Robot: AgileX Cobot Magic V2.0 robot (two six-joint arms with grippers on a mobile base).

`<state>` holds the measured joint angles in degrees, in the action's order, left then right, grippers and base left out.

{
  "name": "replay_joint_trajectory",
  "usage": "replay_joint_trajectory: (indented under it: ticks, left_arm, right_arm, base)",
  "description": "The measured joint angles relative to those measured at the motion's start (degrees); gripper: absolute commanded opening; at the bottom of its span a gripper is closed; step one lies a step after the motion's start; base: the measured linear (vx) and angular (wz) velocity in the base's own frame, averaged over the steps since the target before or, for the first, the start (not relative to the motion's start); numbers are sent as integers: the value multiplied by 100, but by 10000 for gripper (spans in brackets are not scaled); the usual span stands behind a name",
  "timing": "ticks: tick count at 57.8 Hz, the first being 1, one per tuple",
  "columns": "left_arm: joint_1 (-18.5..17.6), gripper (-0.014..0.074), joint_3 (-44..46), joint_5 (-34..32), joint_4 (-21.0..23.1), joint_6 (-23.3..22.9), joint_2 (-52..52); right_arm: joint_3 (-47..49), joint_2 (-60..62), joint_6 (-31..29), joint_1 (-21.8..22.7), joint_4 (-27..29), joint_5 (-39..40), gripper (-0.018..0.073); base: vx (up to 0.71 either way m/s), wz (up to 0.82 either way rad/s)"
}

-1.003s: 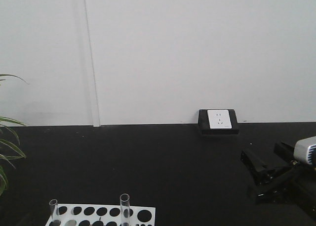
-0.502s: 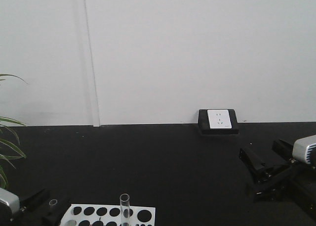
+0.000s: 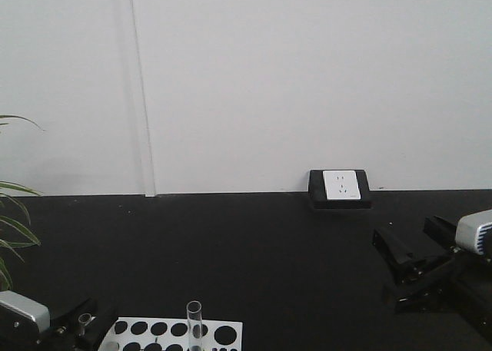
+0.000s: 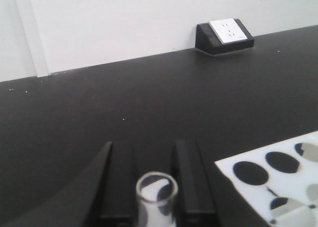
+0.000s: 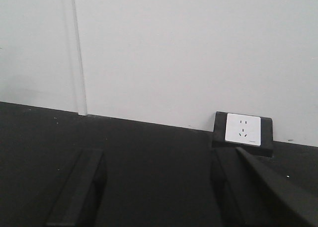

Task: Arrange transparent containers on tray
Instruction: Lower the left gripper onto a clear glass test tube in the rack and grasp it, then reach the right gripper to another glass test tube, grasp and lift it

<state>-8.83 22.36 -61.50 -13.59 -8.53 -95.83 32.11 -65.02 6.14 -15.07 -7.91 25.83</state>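
Note:
A short transparent container (image 3: 83,320) stands between the fingers of my left gripper (image 3: 81,326) at the bottom left, by the left end of a white rack (image 3: 234,326). In the left wrist view its open rim (image 4: 157,186) sits between the two black fingers of the left gripper (image 4: 148,157), which press on both its sides. A taller transparent container (image 3: 194,320) stands upright in the rack. My right gripper (image 3: 407,234) hovers open at the right, well away, and its wrist view shows the right gripper (image 5: 159,160) with nothing between its fingers. The tray is the white rack.
The white rack (image 4: 293,180) with round black holes lies on the black tabletop (image 3: 254,251). A wall socket block (image 3: 340,188) sits at the back against the white wall. Plant leaves (image 3: 11,236) reach in at the left edge.
My left gripper has come in from the bottom left and shut round the short container at the rack's left end. The right gripper has shifted only slightly.

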Motion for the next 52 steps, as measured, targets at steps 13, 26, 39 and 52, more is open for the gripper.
replay_joint_trajectory:
  ticks: [13,26,39,52]
  left_arm:
    - [0,-8,0,-44,0,0,0]
    - [0,-7,69,120,-19,0,801]
    - [0,-7,1167,2446,-102,0,2435]
    - [0,-7,1879,4202,-90,-93,3369]
  right_arm:
    - [0,0,0,0,0,0,498]
    - [0,0,0,0,0,0,498]
    - [0,-2,46,0,-447,60,498]
    - [53,-429,775,-529,-1765,365,487]
  base:
    - [0,0]
    - [0,0]
    - [0,0]
    - [0,0]
